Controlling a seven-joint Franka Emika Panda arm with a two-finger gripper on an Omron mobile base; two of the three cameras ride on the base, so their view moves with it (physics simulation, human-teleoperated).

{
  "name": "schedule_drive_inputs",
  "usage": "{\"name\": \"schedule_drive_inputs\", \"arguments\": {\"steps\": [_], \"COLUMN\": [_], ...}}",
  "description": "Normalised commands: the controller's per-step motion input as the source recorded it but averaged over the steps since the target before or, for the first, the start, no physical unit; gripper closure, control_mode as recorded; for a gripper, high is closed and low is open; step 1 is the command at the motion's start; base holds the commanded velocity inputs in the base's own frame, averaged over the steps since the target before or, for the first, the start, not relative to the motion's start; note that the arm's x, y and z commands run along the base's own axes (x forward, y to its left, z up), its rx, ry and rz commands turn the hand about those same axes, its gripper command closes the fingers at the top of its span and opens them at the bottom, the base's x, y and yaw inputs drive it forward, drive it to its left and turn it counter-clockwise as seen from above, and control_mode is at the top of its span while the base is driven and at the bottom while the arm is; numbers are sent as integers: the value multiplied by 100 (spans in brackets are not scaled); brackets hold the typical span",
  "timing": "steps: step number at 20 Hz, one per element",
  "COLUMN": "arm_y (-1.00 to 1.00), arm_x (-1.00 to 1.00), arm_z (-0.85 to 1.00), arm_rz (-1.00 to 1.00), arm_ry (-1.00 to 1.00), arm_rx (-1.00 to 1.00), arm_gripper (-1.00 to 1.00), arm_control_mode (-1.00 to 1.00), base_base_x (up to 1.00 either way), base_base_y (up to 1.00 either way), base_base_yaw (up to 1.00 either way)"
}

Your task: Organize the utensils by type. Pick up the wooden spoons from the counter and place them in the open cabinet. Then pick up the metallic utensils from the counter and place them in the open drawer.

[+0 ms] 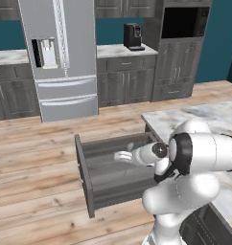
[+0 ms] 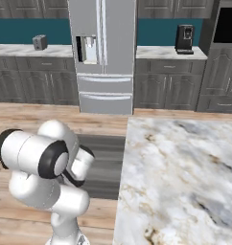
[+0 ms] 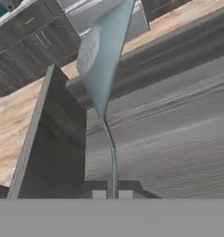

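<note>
Holding the small metal spatula [image 3: 101,60] by the end of its thin handle, your fingers [image 3: 112,193] are pressed fully together on it, one tip on each side of the stem at the bottom of the hand view. You are in the second half of the job by the look of it: the spatula hangs over the inside of the open drawer [image 1: 96,167], which stands pulled out from the dark cabinets under the marble surface [image 2: 180,172], with its flat front panel toward the wooden floor [image 1: 36,158]. In the left base view the hand [image 1: 125,156] reaches out over the drawer box, roughly above its middle. The spatula's long axis runs straight away from the fingers, handle at the grip and flat blade at the far end, so it points toward the drawer's front corner and the floor beyond. How high it sits above the drawer bottom you cannot tell from these views. What the next move calls for, I would judge, is lowering the spatula a little toward the grey drawer bottom and then letting the fingers part so that it drops inside the walls rather than across the rim.
</note>
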Motion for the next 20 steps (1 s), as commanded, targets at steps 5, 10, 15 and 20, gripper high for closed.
{"name": "schedule_drive_inputs", "arguments": {"steps": [5,10,15,20], "arm_y": [-6,5,47,60], "arm_x": [67,54,86,100], "arm_z": [98,96,71,38], "arm_rz": [-1,-3,-8,-11], "arm_ry": [56,55,26,6], "arm_rx": [0,-13,-23,-22], "arm_gripper": [100,100,100,100], "arm_control_mode": [-100,-100,-100,-100], "base_base_x": [0,0,0,0], "base_base_y": [0,0,0,0], "base_base_yaw": [0,0,0,0]}}
